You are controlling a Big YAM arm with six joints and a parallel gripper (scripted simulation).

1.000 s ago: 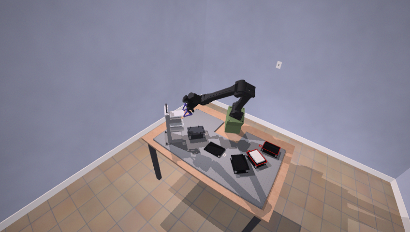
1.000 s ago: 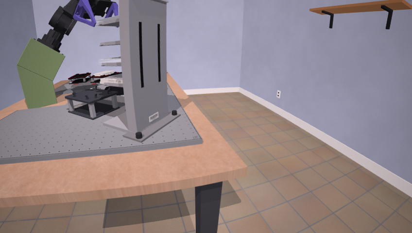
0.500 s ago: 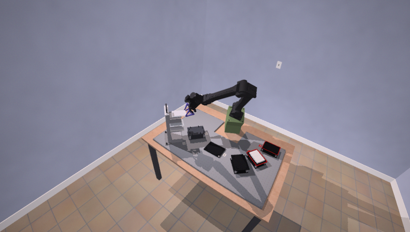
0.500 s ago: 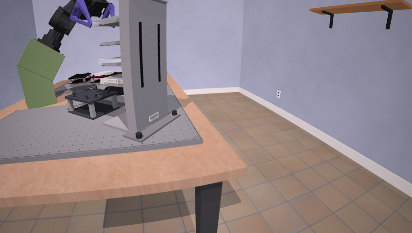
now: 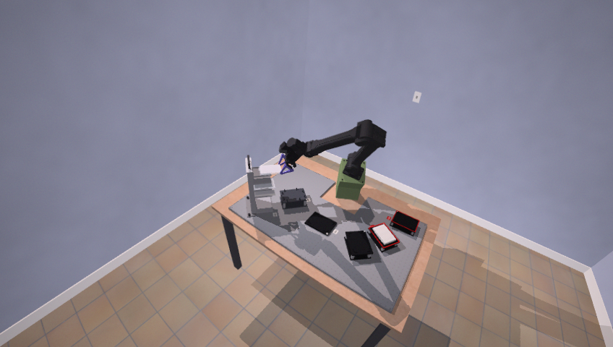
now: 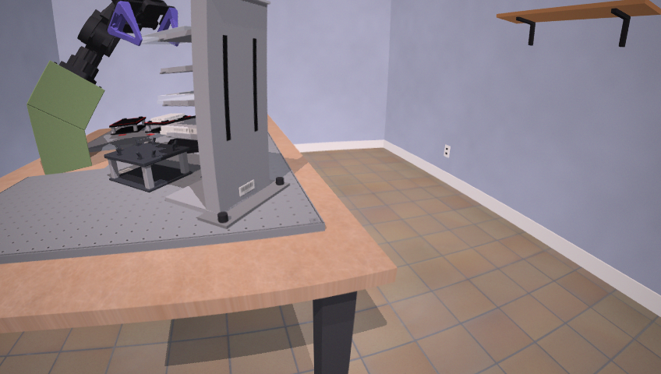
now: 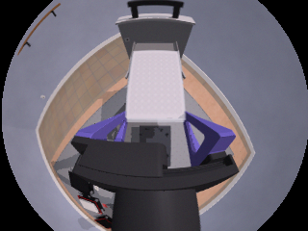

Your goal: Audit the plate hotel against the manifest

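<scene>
A white plate point(image 5: 267, 169) point(image 6: 150, 40) point(image 7: 155, 87) is between the purple fingers of my gripper point(image 5: 281, 166) point(image 6: 157, 41) point(image 7: 155, 115), one finger against each long side at its front end. It lies level at the top slot of hotel H1 point(image 5: 251, 193) point(image 6: 238, 92) point(image 7: 156, 36), with a strip of grey behind its far end. No ID can be read on it. Below, a pale plate point(image 6: 174, 97) lies on a middle shelf and a white plate point(image 6: 178, 130) with dark label marks is low in the hotel. Another white plate point(image 5: 384, 233) sits on a red-rimmed nest point(image 5: 393, 247).
A dark raised nest point(image 5: 293, 195) point(image 6: 148, 155) with locators stands in front of the hotel. A flat black nest point(image 5: 320, 223), a black raised nest point(image 5: 358, 243) and a second red-rimmed nest point(image 5: 405, 221) stand farther along the deck. The green arm base point(image 5: 349, 186) point(image 6: 65, 125) is at the rear edge.
</scene>
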